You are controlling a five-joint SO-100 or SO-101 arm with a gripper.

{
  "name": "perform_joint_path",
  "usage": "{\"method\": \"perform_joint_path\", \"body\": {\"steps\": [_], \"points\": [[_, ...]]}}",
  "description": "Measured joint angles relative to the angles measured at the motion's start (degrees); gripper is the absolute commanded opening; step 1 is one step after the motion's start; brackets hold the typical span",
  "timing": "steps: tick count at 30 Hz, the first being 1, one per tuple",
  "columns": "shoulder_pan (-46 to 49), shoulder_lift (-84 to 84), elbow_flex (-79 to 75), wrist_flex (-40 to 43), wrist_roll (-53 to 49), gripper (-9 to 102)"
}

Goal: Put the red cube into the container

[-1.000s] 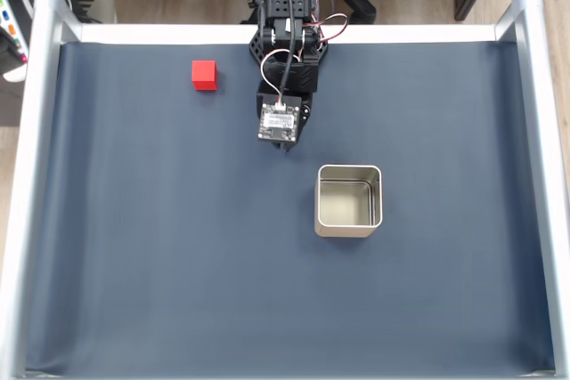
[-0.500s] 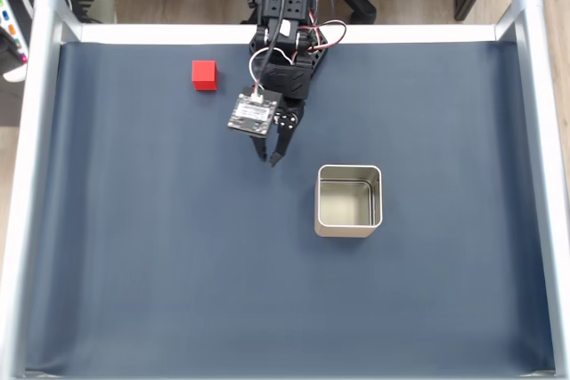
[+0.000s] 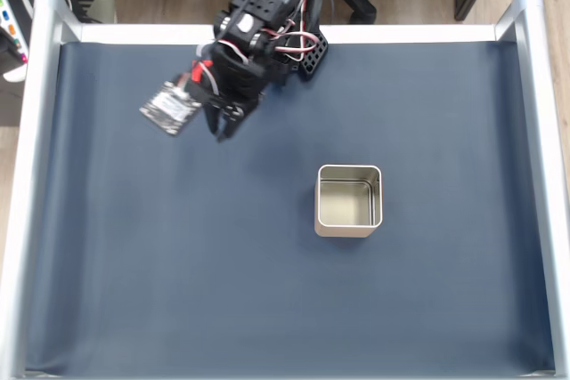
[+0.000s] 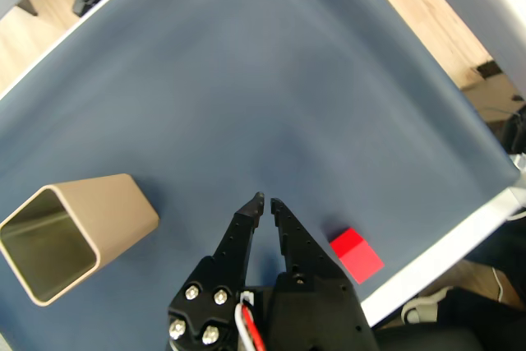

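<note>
The red cube (image 4: 356,254) lies on the dark blue mat, just to the right of my gripper's black fingers in the wrist view, near the mat's edge. In the fixed view my arm covers the spot where the cube lies. My gripper (image 4: 265,200) (image 3: 221,135) hangs above the mat, shut but for a thin slit, holding nothing. The container (image 3: 348,169) (image 4: 115,211), a square silvery tin with its opening up, stands to the right of the gripper in the fixed view and well apart from it.
Silver rails (image 3: 36,175) border the blue mat (image 3: 178,264) on its left, right and far sides. The arm's base (image 3: 294,6) sits at the far middle edge. Wooden floor and cables lie beyond the rails.
My arm has swung to the left in the fixed view, from near the container toward the cube, and now covers the cube there. The container has not moved.
</note>
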Motion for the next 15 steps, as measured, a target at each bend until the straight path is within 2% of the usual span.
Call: {"method": "perform_joint_path", "body": {"steps": [7,15], "points": [[15.73,-2.72,-0.88,6.50,-3.52,4],[30.67,-2.90,-0.88,9.40,-9.93,17]]}}
